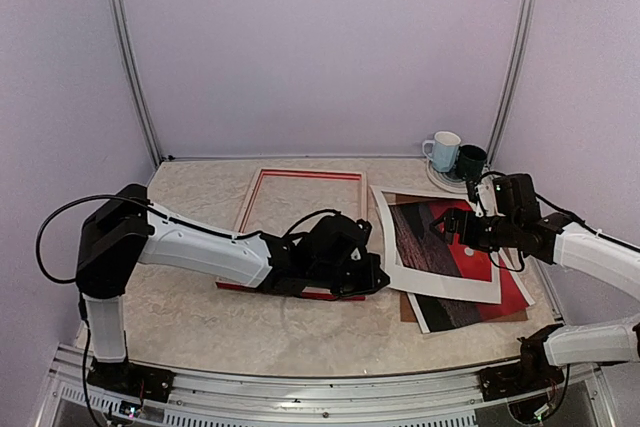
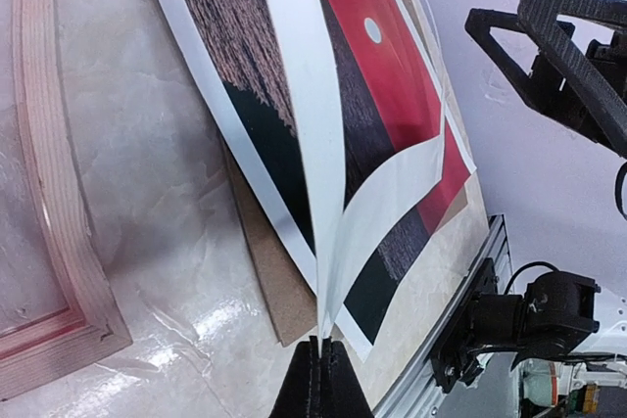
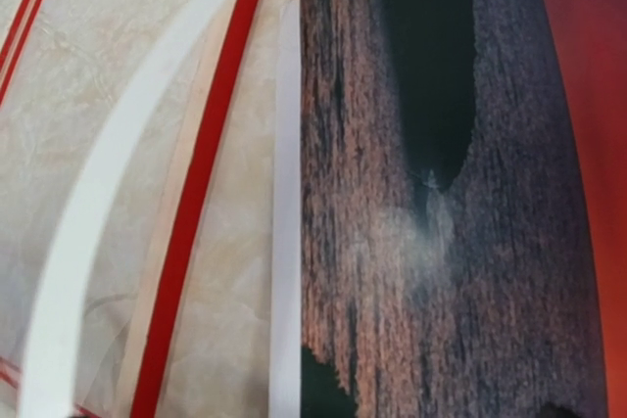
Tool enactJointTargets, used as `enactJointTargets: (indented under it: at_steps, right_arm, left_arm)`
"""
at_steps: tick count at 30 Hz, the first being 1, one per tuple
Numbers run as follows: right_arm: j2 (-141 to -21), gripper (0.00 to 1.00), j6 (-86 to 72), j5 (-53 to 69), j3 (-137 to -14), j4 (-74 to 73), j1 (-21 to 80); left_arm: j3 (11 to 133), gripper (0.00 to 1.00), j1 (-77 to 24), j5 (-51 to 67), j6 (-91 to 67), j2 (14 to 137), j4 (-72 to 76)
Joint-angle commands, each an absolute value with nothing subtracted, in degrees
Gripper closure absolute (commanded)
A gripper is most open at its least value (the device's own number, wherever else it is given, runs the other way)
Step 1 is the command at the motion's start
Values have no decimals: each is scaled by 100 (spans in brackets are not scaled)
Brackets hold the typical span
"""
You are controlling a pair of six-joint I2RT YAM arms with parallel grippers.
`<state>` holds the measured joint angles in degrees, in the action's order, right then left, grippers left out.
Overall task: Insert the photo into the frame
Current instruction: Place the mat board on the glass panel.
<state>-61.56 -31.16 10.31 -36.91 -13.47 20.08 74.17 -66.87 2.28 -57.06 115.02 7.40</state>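
While reaching across the frame (image 1: pixel 310 174), clamped left claw (image 2: pixel 321 354) on the white mat's (image 1: pixel 425 245) edge to peel it off the photo just beside; hung right claw (image 1: pixel 450 225) above, jaws apart, empty.

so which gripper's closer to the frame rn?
Left. The left gripper sits by the frame, at its near right corner, shut on the white mat; the right gripper hangs open above the photo, right of the frame.

You have the frame (image 1: pixel 305 175) lying left on the counter (image 1: pixel 200 307), the photo (image 1: pixel 425 257) right of it over a board (image 1: pixel 407 307), cups (image 1: pixel 443 150) behind.
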Motion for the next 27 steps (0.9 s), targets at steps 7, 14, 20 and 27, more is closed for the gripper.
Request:
enactJointTargets:
  at_steps: [7, 14, 20, 27]
  right_arm:
    - [-6059, 1, -3112, 1078, -3847, -1358, 1934]
    - [-6082, 1, -3106, 1135, -3891, -1325, 1934]
    - [-6304, 2, -3094, 1326, -3909, -1163, 1934]
    - [-6810, 2, -2995, 1525, -3968, -997, 1934]
  left_arm:
    - [7319, 100, -6295, -410, -4514, 10774, -498]
    - [6465, 100, -5912, -189, -4433, 10146, -616]
    - [5631, 100, -5588, 138, -4426, 9707, -585]
    - [5065, 100, -5034, 663, -4054, 9396, -720]
